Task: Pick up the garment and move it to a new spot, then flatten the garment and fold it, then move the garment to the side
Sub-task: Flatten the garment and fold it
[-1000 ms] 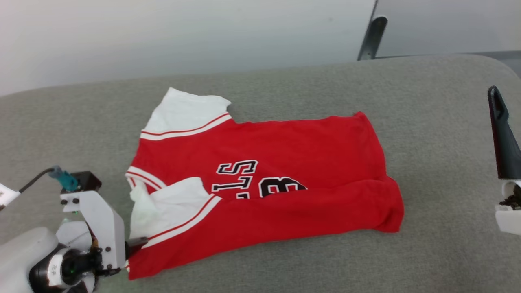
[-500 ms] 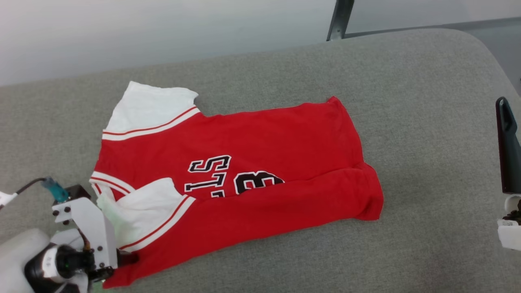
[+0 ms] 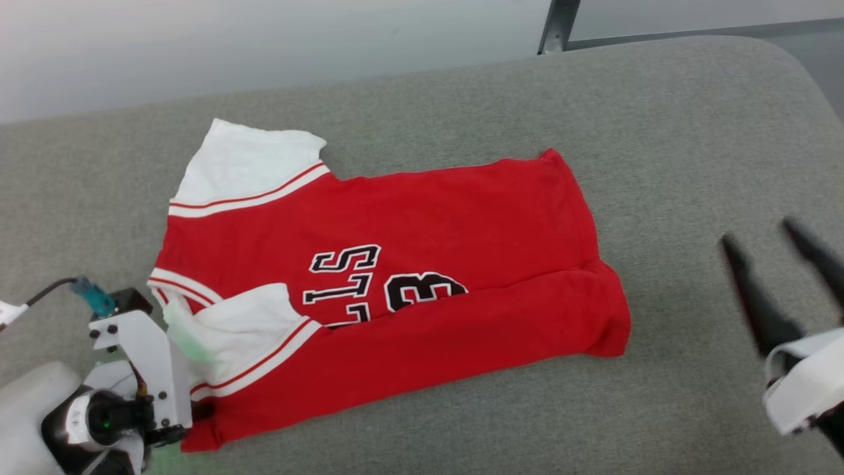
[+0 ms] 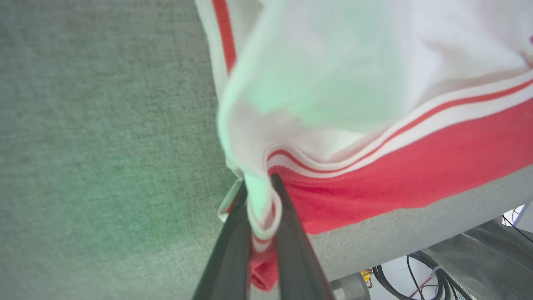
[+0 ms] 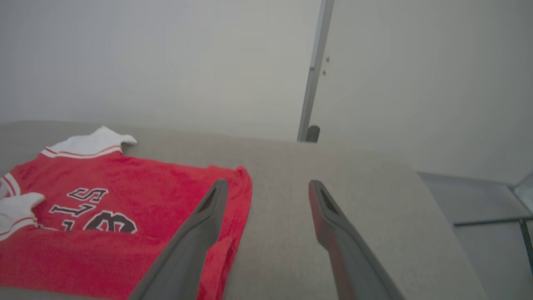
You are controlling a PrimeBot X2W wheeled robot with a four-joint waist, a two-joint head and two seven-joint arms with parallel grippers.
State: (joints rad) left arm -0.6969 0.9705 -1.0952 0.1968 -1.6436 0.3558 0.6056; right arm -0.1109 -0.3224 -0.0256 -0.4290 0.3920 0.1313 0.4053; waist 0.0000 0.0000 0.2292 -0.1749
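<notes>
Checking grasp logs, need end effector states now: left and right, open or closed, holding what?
Left end effector: shut on the garment, pinching its striped edge.
Right end effector: open, holding nothing.

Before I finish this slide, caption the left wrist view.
Left claw pinching the garment by its striped white edge over grey surface.

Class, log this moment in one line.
left gripper: shut on red lettered fabric jersey; right gripper: open, empty; jersey: part-folded on grey fabric surface

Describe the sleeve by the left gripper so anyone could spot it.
A red jersey lies on the grey cushion. Its near white sleeve, pinched by the left gripper, folds onto the red body; the far sleeve lies flat on bare cushion.
</notes>
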